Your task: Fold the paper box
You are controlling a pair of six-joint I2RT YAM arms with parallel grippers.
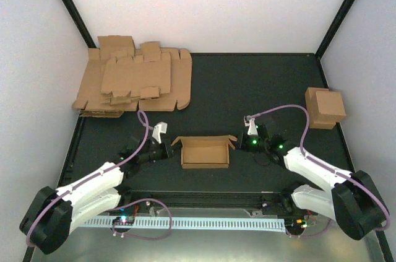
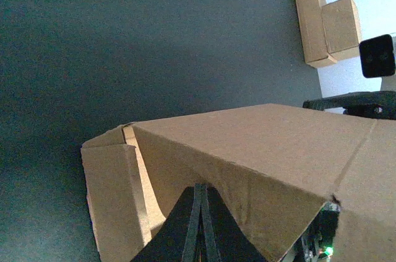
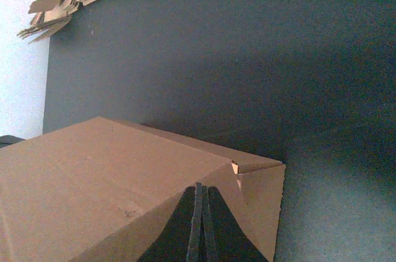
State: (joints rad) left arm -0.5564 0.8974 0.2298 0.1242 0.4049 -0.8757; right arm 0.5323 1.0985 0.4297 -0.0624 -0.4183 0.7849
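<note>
Paper box (image 1: 205, 152) stands as an open-topped tray, small flaps sticking out at its rear corners and one arm at each short end. Left gripper (image 1: 167, 149) is clenched, its tips at the flap on the box's left rear corner. Right gripper (image 1: 241, 143) is likewise clenched at the right end. Neither appears to pinch cardboard, though the wrist views are too close to be certain. Judged purpose: working the flaps at both rear corners to fold them. Flat blanks (image 1: 133, 82) lie well behind and left of the box, finished boxes (image 1: 325, 107) far to its right.
</note>
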